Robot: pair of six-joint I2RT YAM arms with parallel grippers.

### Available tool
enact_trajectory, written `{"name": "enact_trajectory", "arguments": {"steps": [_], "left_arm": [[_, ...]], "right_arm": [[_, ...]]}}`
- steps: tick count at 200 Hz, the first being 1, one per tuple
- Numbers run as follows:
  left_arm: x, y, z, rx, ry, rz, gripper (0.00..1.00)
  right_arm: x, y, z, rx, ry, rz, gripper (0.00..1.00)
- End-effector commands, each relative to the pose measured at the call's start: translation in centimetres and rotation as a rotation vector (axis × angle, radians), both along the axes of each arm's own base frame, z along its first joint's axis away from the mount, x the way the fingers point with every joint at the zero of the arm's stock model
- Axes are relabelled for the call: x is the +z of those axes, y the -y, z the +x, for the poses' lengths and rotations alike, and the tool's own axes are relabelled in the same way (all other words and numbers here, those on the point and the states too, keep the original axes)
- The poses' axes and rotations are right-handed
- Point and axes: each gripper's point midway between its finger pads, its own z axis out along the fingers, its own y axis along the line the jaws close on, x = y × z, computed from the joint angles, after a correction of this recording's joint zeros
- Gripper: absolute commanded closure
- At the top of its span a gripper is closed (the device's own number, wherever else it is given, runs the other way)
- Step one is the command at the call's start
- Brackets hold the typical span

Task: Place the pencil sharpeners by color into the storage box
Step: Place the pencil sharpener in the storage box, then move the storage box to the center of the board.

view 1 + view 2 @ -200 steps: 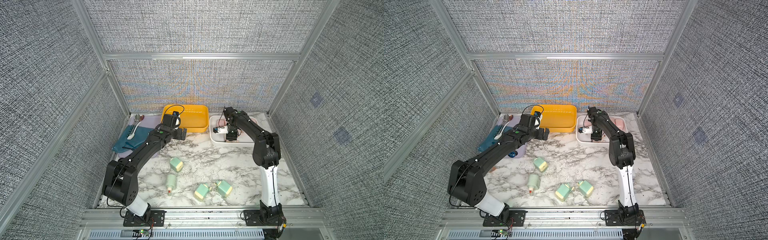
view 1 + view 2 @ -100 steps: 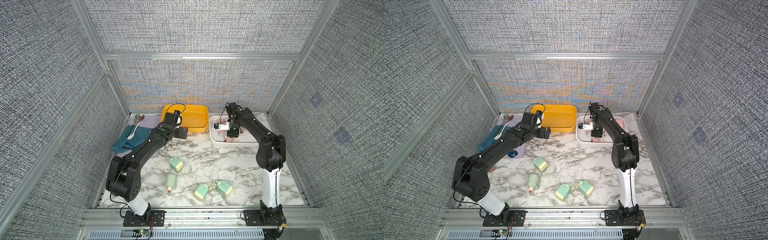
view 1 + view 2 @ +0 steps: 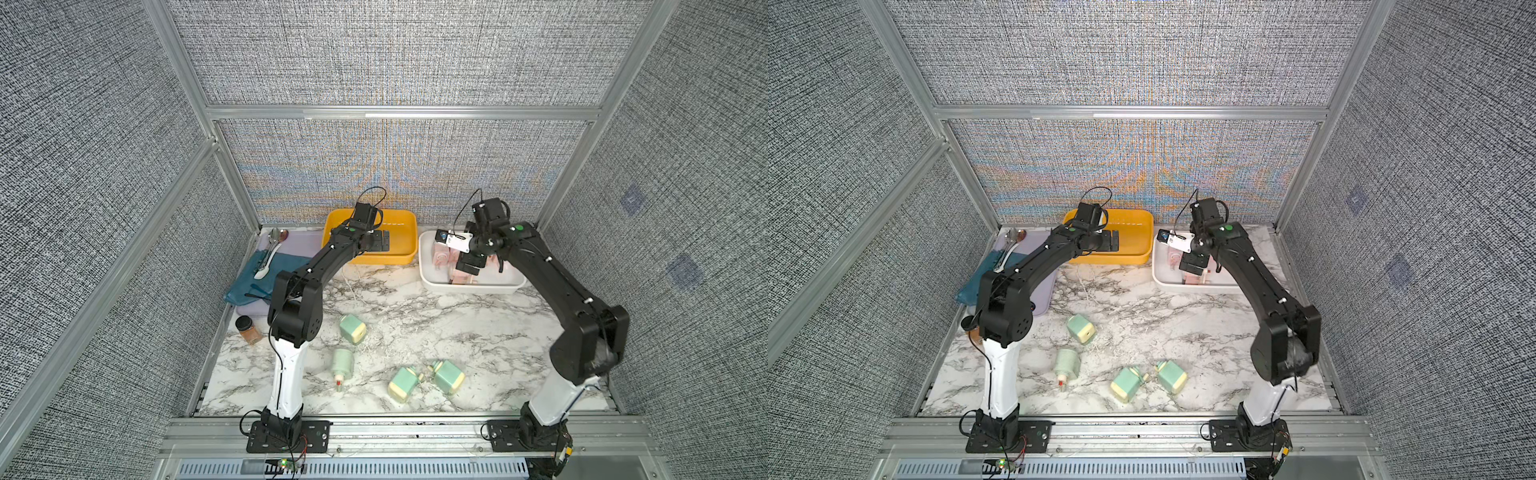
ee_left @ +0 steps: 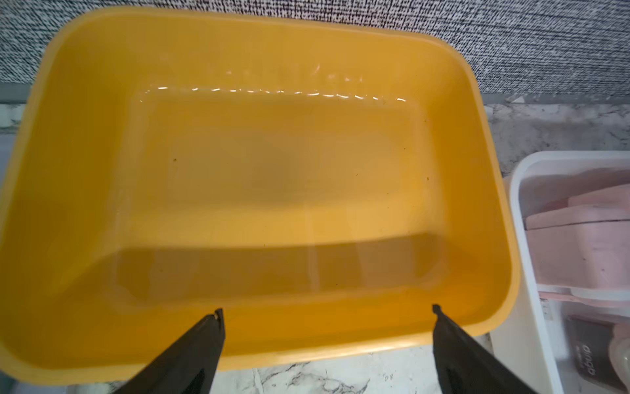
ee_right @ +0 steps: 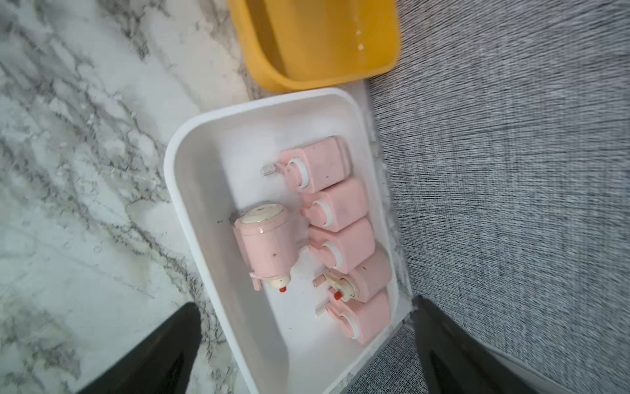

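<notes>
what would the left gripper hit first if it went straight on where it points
Probably the bare floor of the yellow bin; nothing else lies ahead of the open left gripper, depth unclear.

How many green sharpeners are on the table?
4 green sharpeners: the middle one, the lying one just nearer the front, and the front pair side by side. None seems hidden.

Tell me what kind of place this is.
Probably a robot lab test cell, not a home: grey textured panels in an aluminium frame enclose a marble-look tabletop, and the left arm and right arm are bolted to a metal rail at its front.
</notes>
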Motion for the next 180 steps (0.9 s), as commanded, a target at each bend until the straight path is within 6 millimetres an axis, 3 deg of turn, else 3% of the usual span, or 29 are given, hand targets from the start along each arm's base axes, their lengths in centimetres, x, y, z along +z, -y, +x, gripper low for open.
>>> {"name": "enact_trajectory", "arguments": {"steps": [1,16,30,46,57,69,86,103,144,180], "left_arm": [[-1.4,0.3,0.1,0.024,-0.059,-0.009,0.01],[-2.6,0.5,0.1,0.031,-0.096,-0.016,0.01],[-3.7,1.0,-0.4,0.024,-0.137,-0.038,0.01],[-5.2,1.6,-1.5,0.017,-0.182,-0.051,0.01],[-6.1,1.9,-2.3,0.010,-0.208,-0.045,0.01],[-7.0,2.2,-3.1,0.005,-0.231,-0.037,0.01],[-7.6,2.5,-4.2,-0.002,-0.261,-0.039,0.01],[-7.6,2.7,-5.1,-0.008,-0.267,-0.034,0.01],[-7.0,2.7,-6.6,-0.048,-0.277,-0.019,0.01],[-6.2,4.0,-9.2,-0.178,-0.301,-0.041,0.01]], "right_arm": [[6.4,-1.4,1.5,-0.083,0.314,0.292,0.01],[9.2,-0.5,0.2,-0.154,0.464,0.454,0.01],[11.5,1.5,-1.0,-0.284,0.583,0.640,0.01],[12.4,4.5,-2.1,-0.479,0.641,0.850,0.01],[11.9,6.4,-2.3,-0.629,0.606,1.005,0.01],[9.9,7.6,-2.0,-0.743,0.476,1.114,0.01],[7.7,8.4,-1.3,-0.814,0.315,1.100,0.01],[6.4,8.8,-1.4,-0.848,0.292,1.089,0.01],[6.7,7.8,-2.8,-0.770,0.294,1.226,0.01],[6.7,7.8,-3.1,-0.776,0.275,1.220,0.01]]}}
